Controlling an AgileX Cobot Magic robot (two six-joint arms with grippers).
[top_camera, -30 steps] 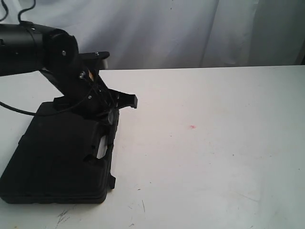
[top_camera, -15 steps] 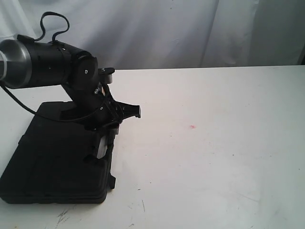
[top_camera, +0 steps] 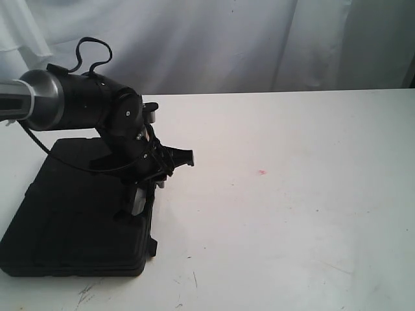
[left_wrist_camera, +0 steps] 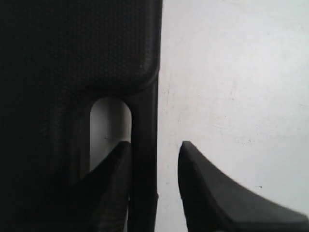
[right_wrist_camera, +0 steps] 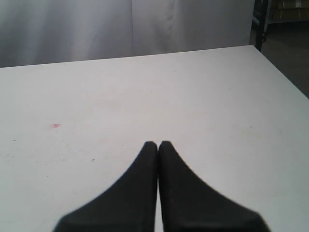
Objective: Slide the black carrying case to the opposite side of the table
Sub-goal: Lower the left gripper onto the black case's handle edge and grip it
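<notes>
The black carrying case (top_camera: 71, 214) lies flat at the near left of the white table (top_camera: 292, 207). Its handle (top_camera: 146, 194) faces the middle of the table. My left gripper (top_camera: 162, 175) hangs low over that handle, open. In the left wrist view the left gripper (left_wrist_camera: 155, 145) straddles the handle bar (left_wrist_camera: 144, 116). One finger (left_wrist_camera: 113, 183) sits in the handle slot against the bar. The other finger (left_wrist_camera: 207, 193) stands off it over the bare table (left_wrist_camera: 231, 72). My right gripper (right_wrist_camera: 158, 143) is shut on nothing above the table (right_wrist_camera: 145, 87); the exterior view does not show it.
A small red spot (top_camera: 262, 172) marks the tabletop right of the case, also in the right wrist view (right_wrist_camera: 56, 125). Dark scuffs (top_camera: 84, 295) lie by the near edge. A white curtain (top_camera: 259, 39) hangs behind the table's far edge.
The left arm has swung right and come down, bringing its open gripper around the case handle. The case has not shifted.
</notes>
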